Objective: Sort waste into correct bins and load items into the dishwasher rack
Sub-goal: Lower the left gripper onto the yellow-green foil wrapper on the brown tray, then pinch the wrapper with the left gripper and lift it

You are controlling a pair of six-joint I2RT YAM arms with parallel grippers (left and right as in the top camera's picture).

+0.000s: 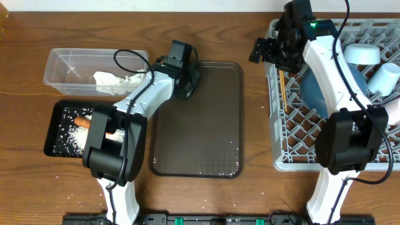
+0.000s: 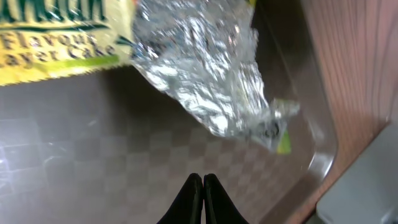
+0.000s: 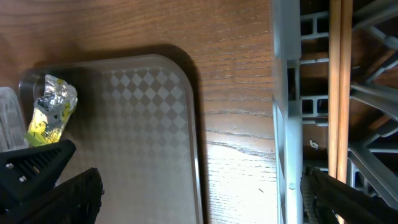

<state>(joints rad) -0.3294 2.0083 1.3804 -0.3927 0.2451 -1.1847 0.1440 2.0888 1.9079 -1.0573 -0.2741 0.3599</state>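
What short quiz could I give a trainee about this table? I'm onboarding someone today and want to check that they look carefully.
1. True or false: the wrapper lies in the clear tub.
2. Where are the chopsticks? A the clear tub; B the rack; C the bare table.
3. Fill in: the carrot piece lies in the ___ tray.
Key: 1 false, it lies on the brown tray. 2 B. 3 black, that is, the black tray.
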